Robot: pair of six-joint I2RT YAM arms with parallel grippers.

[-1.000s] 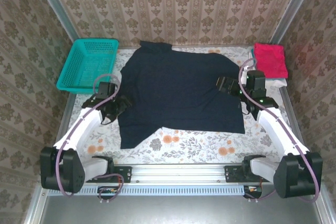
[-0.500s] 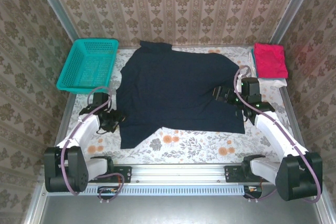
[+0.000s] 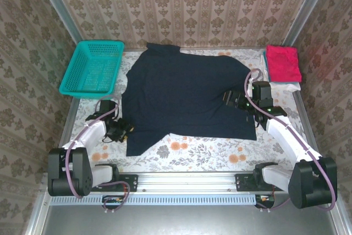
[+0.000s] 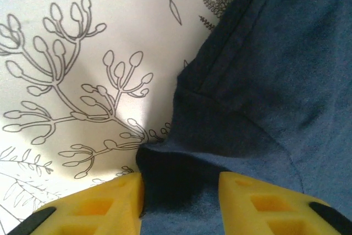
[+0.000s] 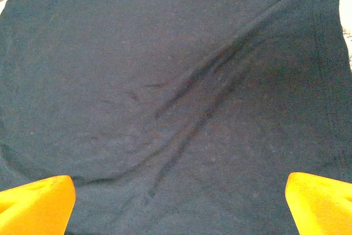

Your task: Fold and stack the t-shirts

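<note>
- Navy shirt (image 3: 187,94) lies spread across table (image 3: 209,155); pink shirt (image 3: 283,63) sits on white shirt (image 3: 291,86), far right.
- Basket (image 3: 92,67) stands far left.
- Left gripper (image 4: 179,191) straddles the navy hem; I cannot tell whether it grips.
- Right gripper (image 5: 181,202) is spread wide above it.

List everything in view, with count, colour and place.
navy t-shirt: one, dark navy, spread flat mid-table
pink t-shirt: one, magenta-pink, folded, far right corner, on the white one
white t-shirt: one, white, folded, under the pink
basket: one, teal mesh, far left corner
tablecloth: one, white floral, covering the table
left gripper: one, yellow pads, astride the navy shirt's near-left edge
right gripper: one, yellow pads, wide open over the navy shirt's right side
</note>
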